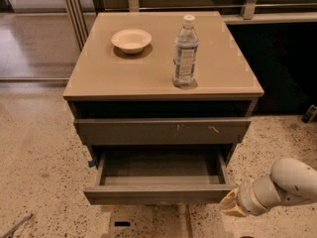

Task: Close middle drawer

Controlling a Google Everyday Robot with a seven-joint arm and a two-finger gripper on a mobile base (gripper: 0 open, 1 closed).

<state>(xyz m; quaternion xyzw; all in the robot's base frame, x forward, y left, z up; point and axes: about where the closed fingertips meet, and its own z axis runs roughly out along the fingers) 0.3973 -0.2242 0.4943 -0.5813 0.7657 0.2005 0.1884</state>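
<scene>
The middle drawer (158, 194) is pulled out of the grey-brown cabinet, its plain front panel toward me and its empty box open to view. Above it sits the wider grey front with pale scratch marks (163, 131), pushed in. My gripper (229, 204) is at the end of the white arm (285, 185) at the lower right, just off the right end of the drawer's front panel, close to its corner.
On the cabinet top (99, 78) stand a clear water bottle (185, 53) and a small cream bowl (131, 40). Speckled floor surrounds the cabinet. A dark cabinet face (287, 68) is at the right, metal rails at the back.
</scene>
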